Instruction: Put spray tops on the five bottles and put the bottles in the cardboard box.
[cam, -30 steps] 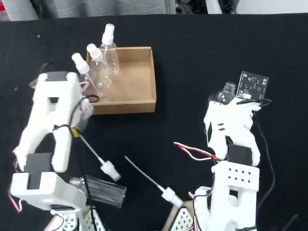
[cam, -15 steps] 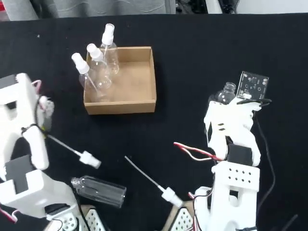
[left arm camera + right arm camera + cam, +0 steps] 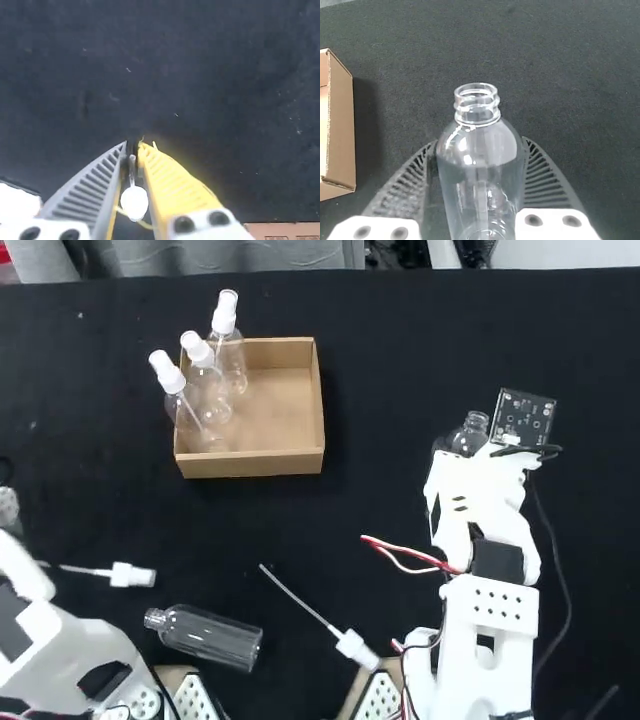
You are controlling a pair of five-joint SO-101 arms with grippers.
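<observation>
The cardboard box [image 3: 300, 456] stands at the back left, with three capped bottles [image 3: 200, 368] upright in its left part. A capless bottle [image 3: 205, 632] lies on the table near the front left. My left gripper [image 3: 132, 146] is shut on the thin tube of a spray top [image 3: 133, 201]. In the high view that spray top [image 3: 130, 575] hangs level at the left edge, just behind the lying bottle. My right gripper [image 3: 479, 144] is shut on an upright open-necked bottle [image 3: 476, 100], which the high view places at the right [image 3: 470, 432]. A loose spray top [image 3: 350, 643] lies at the front centre.
The right arm [image 3: 480, 530] carries a small circuit board [image 3: 527, 417], and red and white wires [image 3: 400, 556] loop out beside it. Both arm bases crowd the front edge. Black cloth lies bare between the box and the right arm.
The left arm has swung from beside the box out to the left front edge, carrying the spray top with it. The right arm and its bottle have not moved.
</observation>
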